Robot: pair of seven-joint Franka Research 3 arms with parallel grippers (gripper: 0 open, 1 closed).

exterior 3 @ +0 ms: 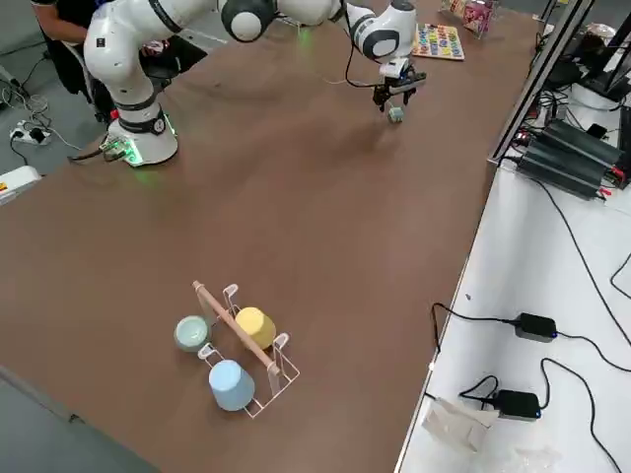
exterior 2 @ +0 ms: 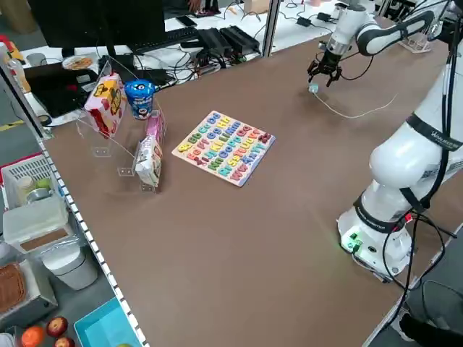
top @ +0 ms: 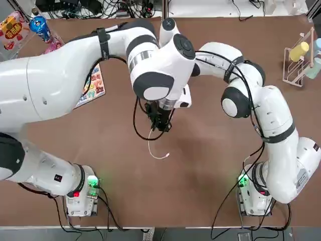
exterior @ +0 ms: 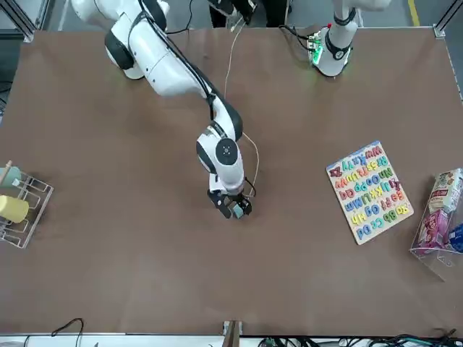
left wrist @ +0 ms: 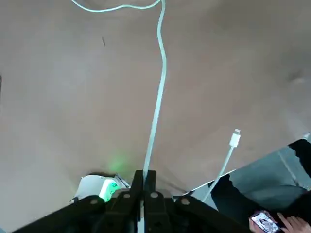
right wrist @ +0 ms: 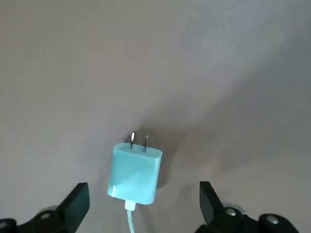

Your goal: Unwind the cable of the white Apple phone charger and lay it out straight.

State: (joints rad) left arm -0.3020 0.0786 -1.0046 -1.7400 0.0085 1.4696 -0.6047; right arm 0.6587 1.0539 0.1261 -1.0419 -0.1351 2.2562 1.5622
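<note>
Brown table (exterior 3: 296, 296) fills the room's middle, with two white robot arms reaching over it. On it, out past the middle toward the far edge, sits the white Apple phone charger (right wrist: 134, 173), a tiny pale-blue block with two metal prongs sticking out. The right gripper (right wrist: 141, 206) hangs just above it with its fingers spread wide on either side, not touching it. The cable (left wrist: 156, 111) runs from the charger back toward the robot, and the left gripper (left wrist: 144, 180) has its fingers pressed together, pinching the cable up in the air. The loose end with the small connector tip (left wrist: 235, 138) hangs down past that pinch. I think the charger is light and hard, with smooth sides, so it could slip; the flat sides look like the best place to squeeze it. The cable looks soft and floppy, and it will bend and curl by itself, so I think it needs a gentle pull from both ends to go straight. Some things are hard to see. From above, the big arms cover the charger, and only a short curl of cable (top: 156, 153) shows. From across the table the cable is so thin it almost fades away. An alphabet puzzle board (exterior: 369, 191) lies well apart from it all.
</note>
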